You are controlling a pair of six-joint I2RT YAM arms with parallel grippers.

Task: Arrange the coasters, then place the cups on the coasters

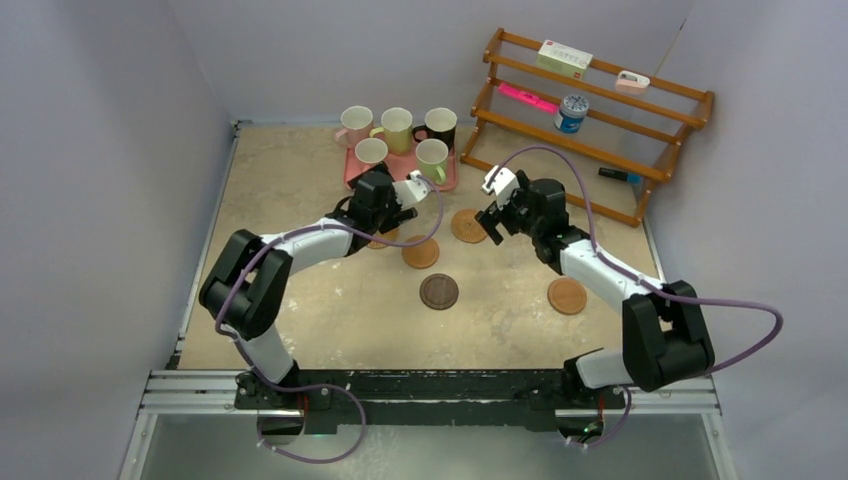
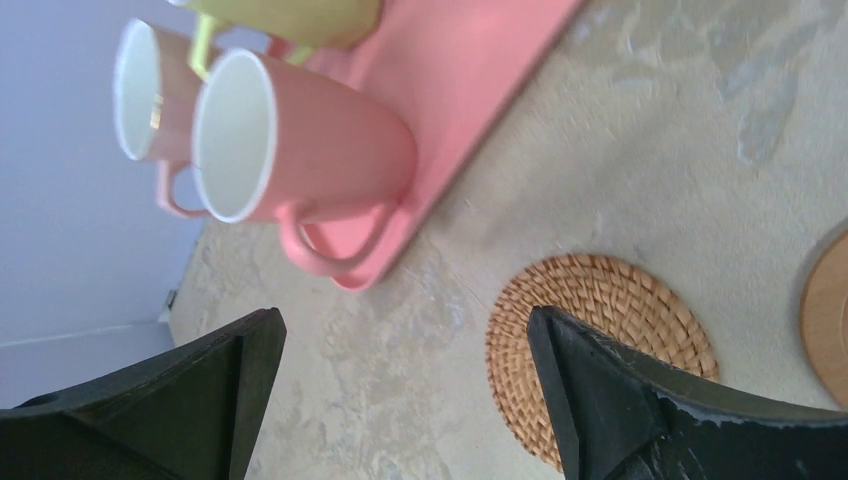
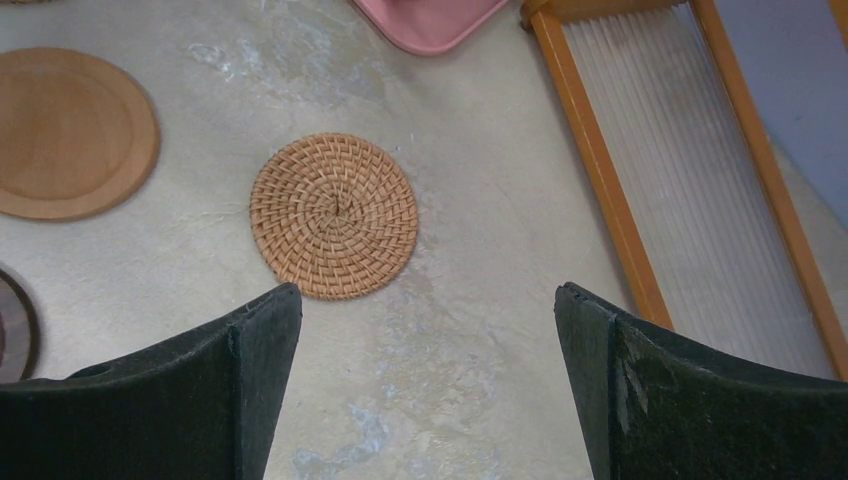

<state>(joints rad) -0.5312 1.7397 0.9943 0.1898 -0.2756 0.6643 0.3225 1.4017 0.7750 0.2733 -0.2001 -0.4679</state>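
Note:
Five cups stand on a pink tray (image 1: 452, 178): two pink (image 1: 355, 122) (image 1: 371, 152), a yellow (image 1: 396, 125), a black (image 1: 440, 125) and a green (image 1: 432, 155). Coasters lie in front of the tray: a woven one (image 1: 468, 225), a tan one (image 1: 421, 252), a dark brown one (image 1: 439, 291), a tan one (image 1: 567, 295). My left gripper (image 2: 402, 320) is open above bare table, between the nearer pink cup (image 2: 300, 150) and another woven coaster (image 2: 600, 310). My right gripper (image 3: 428, 290) is open just past the woven coaster (image 3: 333, 215).
A wooden rack (image 1: 590, 110) stands at the back right with a small can (image 1: 572, 112) and boxes on it; its rail (image 3: 600, 180) lies close to my right fingers. Grey walls enclose the table on three sides.

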